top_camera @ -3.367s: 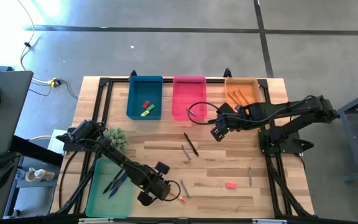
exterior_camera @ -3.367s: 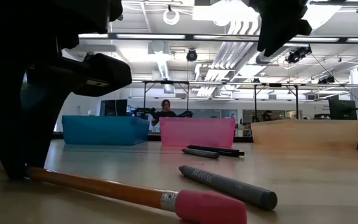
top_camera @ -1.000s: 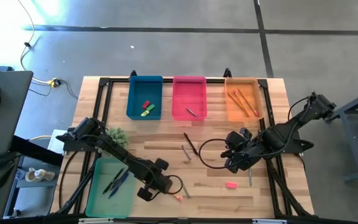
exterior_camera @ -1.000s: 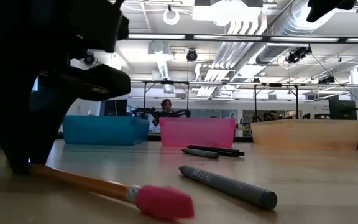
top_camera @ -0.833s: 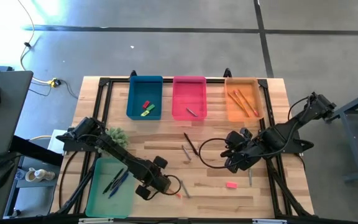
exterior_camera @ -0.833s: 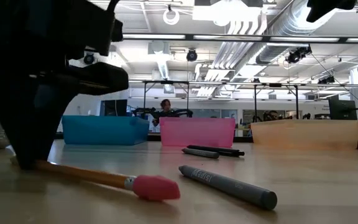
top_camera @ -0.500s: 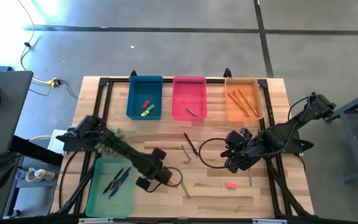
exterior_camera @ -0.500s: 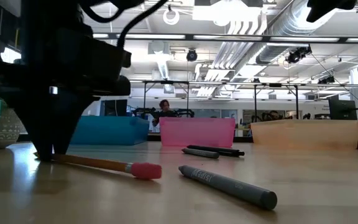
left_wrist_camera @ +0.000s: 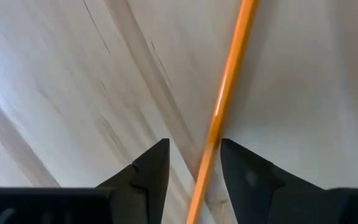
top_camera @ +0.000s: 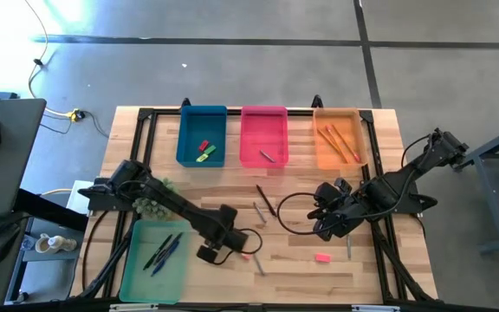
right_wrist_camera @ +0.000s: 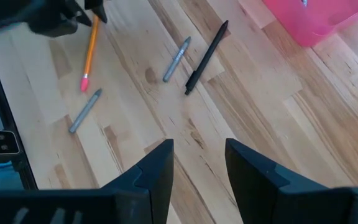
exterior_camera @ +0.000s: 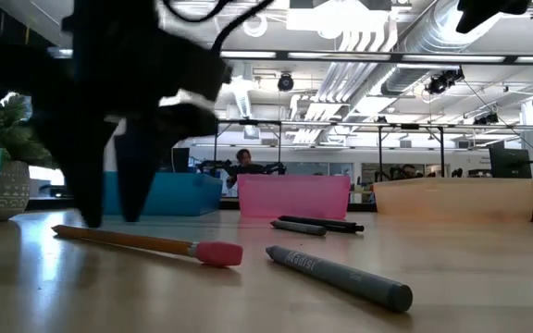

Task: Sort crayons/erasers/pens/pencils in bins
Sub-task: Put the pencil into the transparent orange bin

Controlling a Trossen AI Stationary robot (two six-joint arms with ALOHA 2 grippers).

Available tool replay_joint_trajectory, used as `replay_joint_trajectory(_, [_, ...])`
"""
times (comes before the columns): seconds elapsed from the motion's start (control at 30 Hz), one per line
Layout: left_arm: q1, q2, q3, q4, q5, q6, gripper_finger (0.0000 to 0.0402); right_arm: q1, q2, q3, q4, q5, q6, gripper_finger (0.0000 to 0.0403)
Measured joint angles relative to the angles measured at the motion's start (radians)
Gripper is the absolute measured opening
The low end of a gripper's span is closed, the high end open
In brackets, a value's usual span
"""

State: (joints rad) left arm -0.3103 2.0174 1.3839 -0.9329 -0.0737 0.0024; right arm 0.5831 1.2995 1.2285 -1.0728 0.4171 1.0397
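Straddling a pencil [exterior_camera: 146, 242] w/ L gripper [top_camera: 223, 245], fingers spread, not pinching.
Pencil lies flat on table [top_camera: 388, 139] near front-centre, pink eraser end twd a grey crayon [exterior_camera: 339, 276] just beside it. R gripper [top_camera: 326, 227] hovers mid-right, fingers apart, nothing betw them. Pen [right_wrist_camera: 206, 56] + 2nd crayon [right_wrist_camera: 176, 58] lie mid-table. Blue bin [top_camera: 202, 135] has erasers, pink bin [top_camera: 263, 135] a crayon, orange bin [top_camera: 338, 137] pencils, green bin [top_camera: 153, 261] pens.

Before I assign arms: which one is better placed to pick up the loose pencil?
Left. Its end effector straddles the pencil, open; the right end effector hovers farther off.
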Motion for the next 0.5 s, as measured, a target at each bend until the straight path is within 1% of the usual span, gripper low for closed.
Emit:
replay_joint_trajectory(0.23, [-0.002, -0.004, 0.103, 0.039, -0.004, 0.001, 0.0131, 0.0, 0.0, 0.0, -0.004, 0.0, 0.0, 0.0137])
replay_joint_trajectory(0.5, [-0.026, -0.002, 0.11, 0.197, 0.013, 0.002, 0.0131, 0.0, 0.0, 0.0, -0.007, 0.0, 0.0, 0.0137])
